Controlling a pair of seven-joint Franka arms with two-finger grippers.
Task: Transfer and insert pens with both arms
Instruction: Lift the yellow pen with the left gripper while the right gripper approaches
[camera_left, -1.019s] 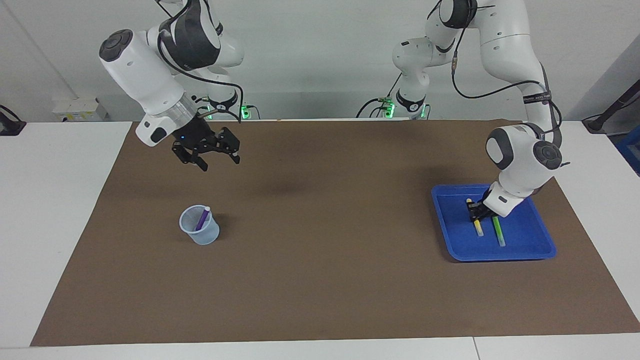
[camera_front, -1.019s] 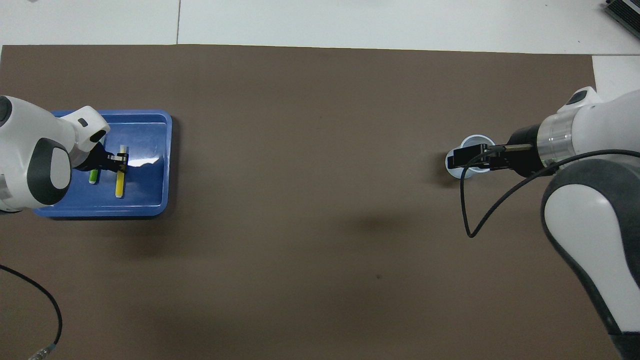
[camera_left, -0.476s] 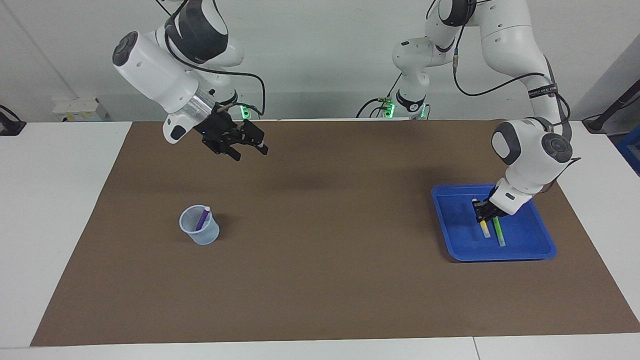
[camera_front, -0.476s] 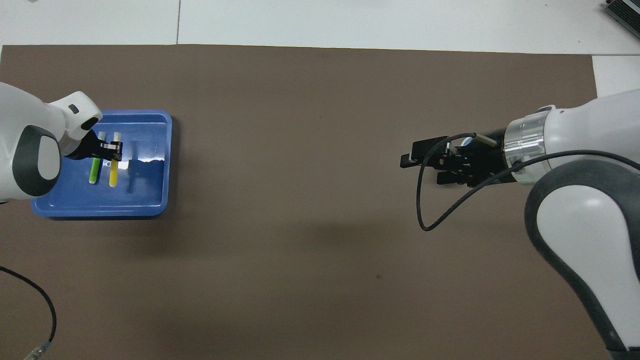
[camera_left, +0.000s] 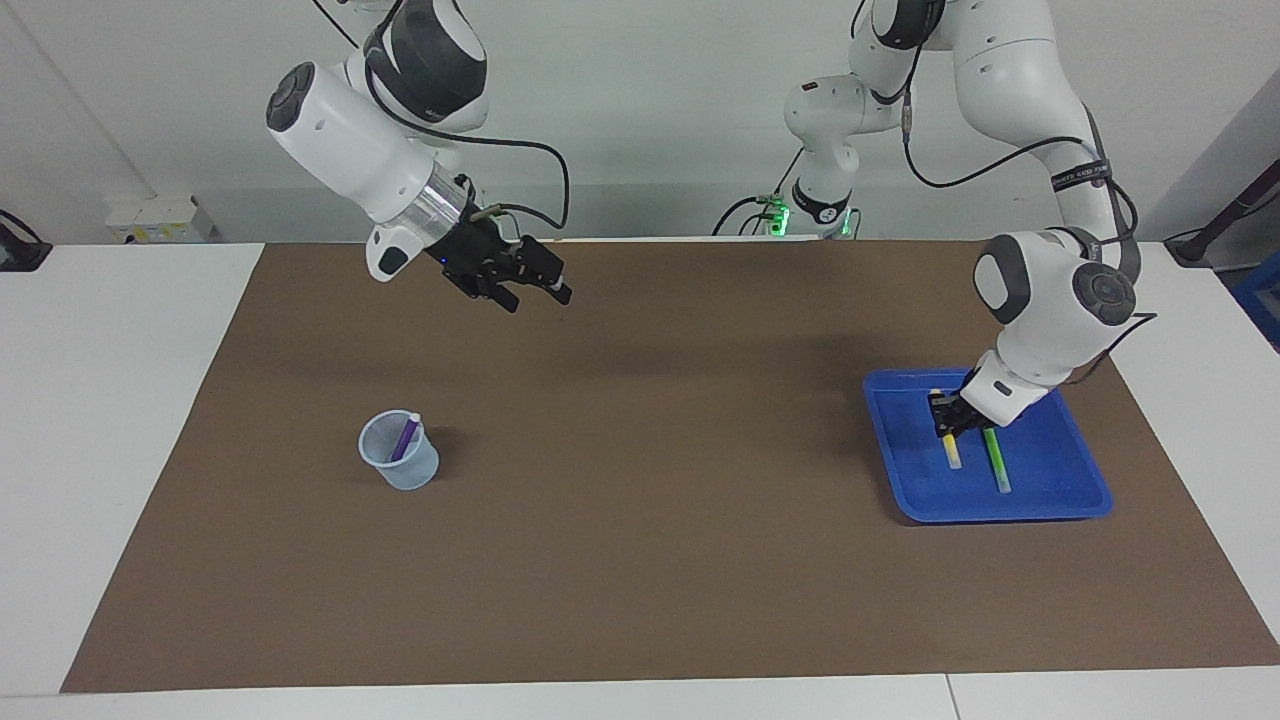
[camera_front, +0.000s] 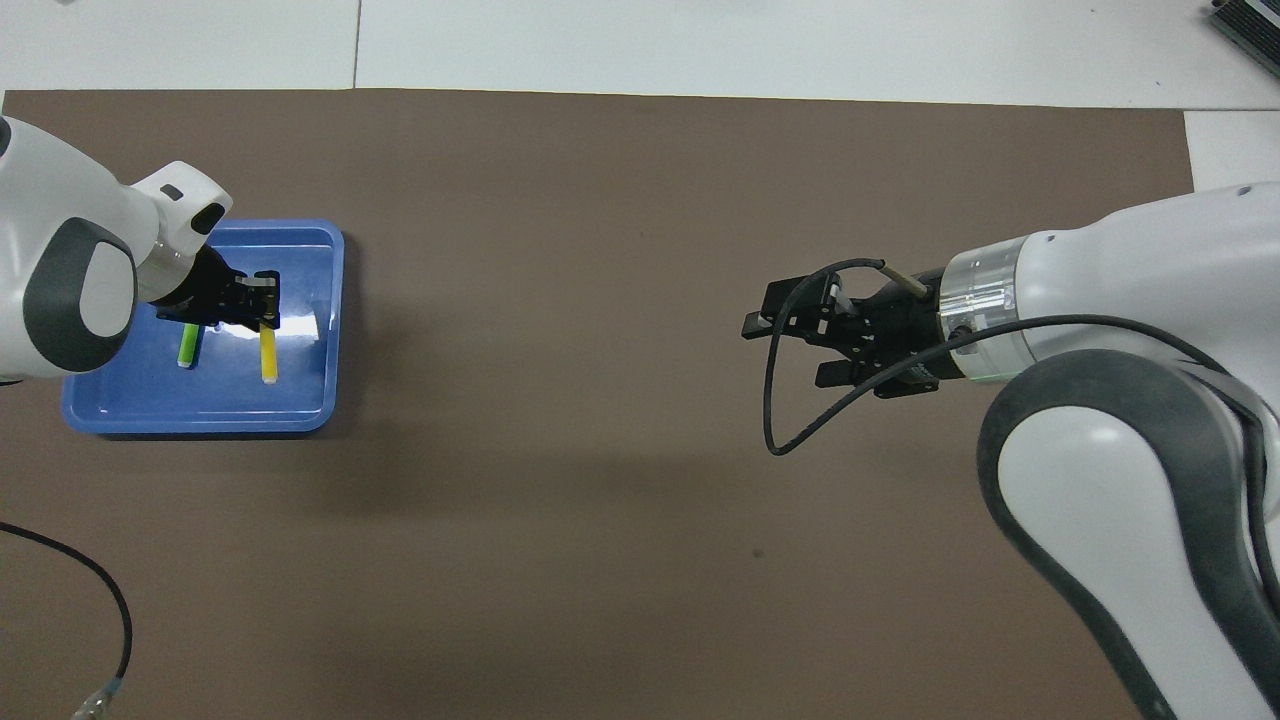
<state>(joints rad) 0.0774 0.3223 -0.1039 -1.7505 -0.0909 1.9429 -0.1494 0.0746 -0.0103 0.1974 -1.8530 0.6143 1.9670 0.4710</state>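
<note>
Left tool (camera_left: 944, 424) raised above the blue tray (camera_left: 1060, 500) at the left arm's end of the counter (camera_left: 640, 560), fingers pinched together on the yellow pen (camera_left: 953, 453), gripped near its pale end, coloured end hanging toward the tray floor. Green pen (camera_left: 996, 462) lying flat in the same tray, just beside the yellow one. Seen from overhead: left tool (camera_front: 255, 305), yellow pen (camera_front: 268, 355), green pen (camera_front: 187, 348), tray rim (camera_front: 200, 425). Right tool (camera_left: 535, 288) raised over bare brown mat (camera_left: 640, 600) toward the right arm's end, fingers spread wide apart, nothing between them; from overhead (camera_front: 790, 345) likewise over mat only. Purple pen (camera_left: 405, 437) standing tilted in the translucent cup (camera_left: 400, 465), pale end up over the rim. Cup hidden in the overhead view by the right arm.
</note>
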